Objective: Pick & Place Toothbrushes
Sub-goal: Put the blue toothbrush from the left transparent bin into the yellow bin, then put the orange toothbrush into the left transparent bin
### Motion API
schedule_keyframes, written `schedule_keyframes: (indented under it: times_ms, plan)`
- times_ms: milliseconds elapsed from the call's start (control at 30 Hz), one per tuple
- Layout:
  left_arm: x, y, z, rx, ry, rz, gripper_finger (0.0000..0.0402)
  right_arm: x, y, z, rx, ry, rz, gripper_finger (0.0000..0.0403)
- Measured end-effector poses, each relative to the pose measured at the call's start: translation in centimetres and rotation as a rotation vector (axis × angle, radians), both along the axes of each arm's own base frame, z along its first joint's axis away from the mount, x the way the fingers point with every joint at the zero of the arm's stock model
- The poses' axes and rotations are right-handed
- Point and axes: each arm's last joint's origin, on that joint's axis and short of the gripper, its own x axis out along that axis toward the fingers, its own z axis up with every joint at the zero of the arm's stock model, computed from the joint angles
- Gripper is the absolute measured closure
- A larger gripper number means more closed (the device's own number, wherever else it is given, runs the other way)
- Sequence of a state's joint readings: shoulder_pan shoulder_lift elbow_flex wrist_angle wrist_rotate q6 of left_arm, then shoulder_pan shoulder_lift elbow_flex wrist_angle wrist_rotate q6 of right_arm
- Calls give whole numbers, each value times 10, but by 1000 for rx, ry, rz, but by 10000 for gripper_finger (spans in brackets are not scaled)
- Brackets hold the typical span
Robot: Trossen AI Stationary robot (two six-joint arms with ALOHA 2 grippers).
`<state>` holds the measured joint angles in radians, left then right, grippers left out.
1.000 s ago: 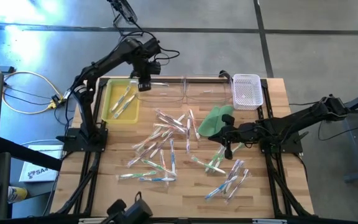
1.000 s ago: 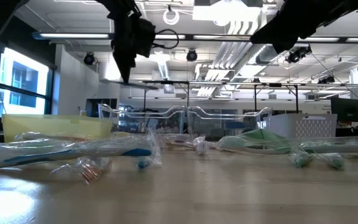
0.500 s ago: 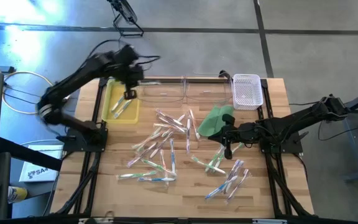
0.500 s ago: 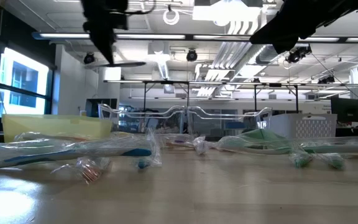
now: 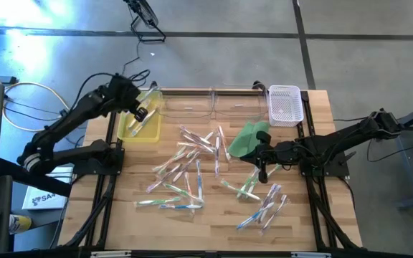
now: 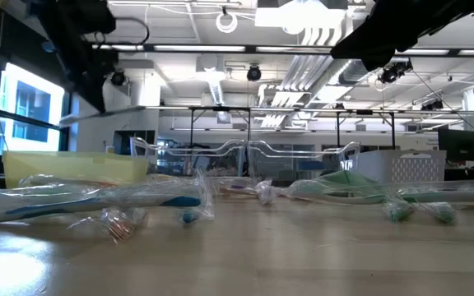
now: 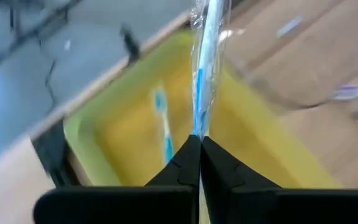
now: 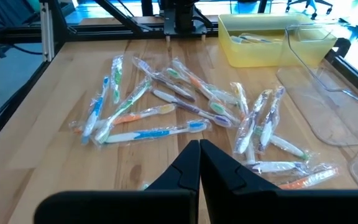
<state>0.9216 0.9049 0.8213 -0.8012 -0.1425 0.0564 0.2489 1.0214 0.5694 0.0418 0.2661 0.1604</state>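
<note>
My left gripper (image 5: 140,112) hangs over the yellow bin (image 5: 129,127) at the table's far left, shut on a blue-and-white toothbrush in a clear wrapper (image 7: 205,68). In the low view that brush shows as a thin, nearly level line (image 6: 105,113). A few wrapped brushes (image 7: 163,124) lie flat in the bin. Several more toothbrushes (image 5: 192,161) lie scattered on the wooden table. My right gripper (image 5: 264,172) hovers shut over the table's right half, beside another loose group (image 5: 264,204), with nothing in it. My left gripper pinches the wrapped toothbrush (image 7: 197,127) partway along between its two fingertips. The brush runs on past the fingertips on both sides, across the line of the fingers. The fingers slant down toward the bin. The brush is lifted clear above the bin, nearly level.
Two clear trays (image 5: 192,104) (image 5: 239,104) stand along the far edge, with a white basket (image 5: 285,105) at the far right. A flat green cloth (image 5: 248,137) lies just beyond my right gripper. Bare wood shows along the near edge.
My left gripper has swung from above the far clear tray toward the table's left edge and down, rolling about its own line, and now hangs over the yellow bin. It has stayed shut on the toothbrush, which travelled with it.
</note>
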Motion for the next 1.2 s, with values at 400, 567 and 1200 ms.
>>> schedule_keyframes:
  times_ms: [400, 567, 1200]
  plan:
    - [-4, 5, -37, -45, -31, 173, 401, 0, 0, 0, 1, 3, 3, 400]
    - [-5, 3, -43, -66, -32, 209, 401, 0, 0, 0, 1, 4, 3, 400]
    - [-5, 4, -42, -47, -9, 174, 314, 0, 0, -1, 27, 8, -4, 400]
